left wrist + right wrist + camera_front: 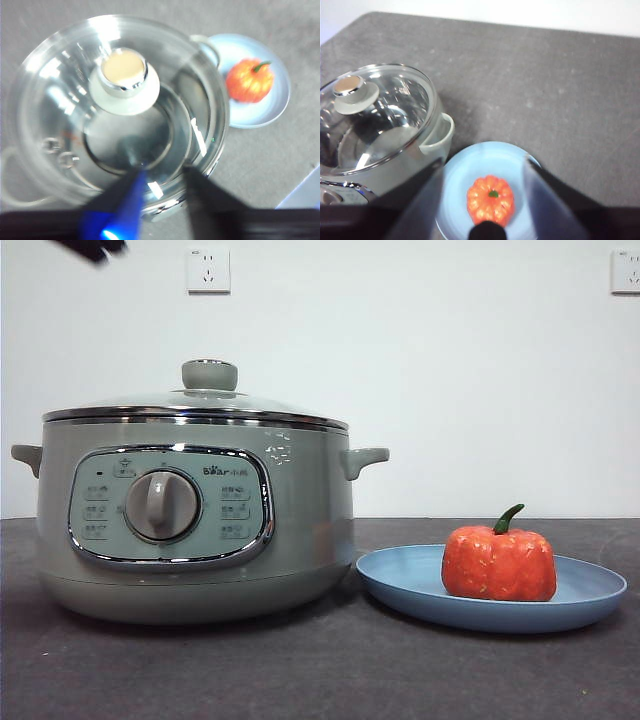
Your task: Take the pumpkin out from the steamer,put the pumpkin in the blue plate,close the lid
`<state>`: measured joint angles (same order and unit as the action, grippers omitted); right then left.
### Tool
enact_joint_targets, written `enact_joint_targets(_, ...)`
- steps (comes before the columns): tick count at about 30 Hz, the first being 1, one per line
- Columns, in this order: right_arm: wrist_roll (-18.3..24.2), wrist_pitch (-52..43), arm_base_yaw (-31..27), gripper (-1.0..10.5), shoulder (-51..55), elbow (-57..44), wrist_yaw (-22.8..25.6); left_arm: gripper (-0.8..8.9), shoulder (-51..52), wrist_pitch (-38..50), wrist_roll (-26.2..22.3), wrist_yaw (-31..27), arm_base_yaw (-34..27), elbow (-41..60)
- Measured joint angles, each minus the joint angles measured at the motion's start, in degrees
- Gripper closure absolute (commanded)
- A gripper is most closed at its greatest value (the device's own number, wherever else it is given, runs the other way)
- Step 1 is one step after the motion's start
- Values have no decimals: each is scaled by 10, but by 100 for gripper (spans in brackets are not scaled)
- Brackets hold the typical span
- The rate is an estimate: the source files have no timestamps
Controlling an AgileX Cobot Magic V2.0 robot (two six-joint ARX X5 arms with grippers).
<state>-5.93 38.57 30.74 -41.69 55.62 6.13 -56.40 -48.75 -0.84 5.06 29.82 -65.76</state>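
Nearest, toward the tabletop's (320, 670) left edge, the steamer (195, 530) wears the lid (200, 405); the left gripper (162, 175) hovers above, spread and empty. Rightward, the pumpkin (499, 562) sits on the blue plate (410, 585) under the right gripper (482, 170), wide apart: apparently finished.

Your left gripper (162, 182) hangs high, jaws parted. Your right gripper (482, 200) hangs likewise, jaws wide apart. Both hold nothing.

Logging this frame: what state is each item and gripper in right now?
lid: closed on the steamer
pumpkin: upright on the blue plate
left gripper: open above the lid, empty
right gripper: open above the pumpkin, empty
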Motion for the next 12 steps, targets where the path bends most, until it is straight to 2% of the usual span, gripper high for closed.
enact_joint_targets(6, 8, -82, 0, 956, 103, -103, 0, 822, 132, 50, -5, -66, 7, 66)
enact_joint_targets(12, -7, -116, 0, 946, 189, -165, 0, 821, 268, 63, 1, -63, 8, 178)
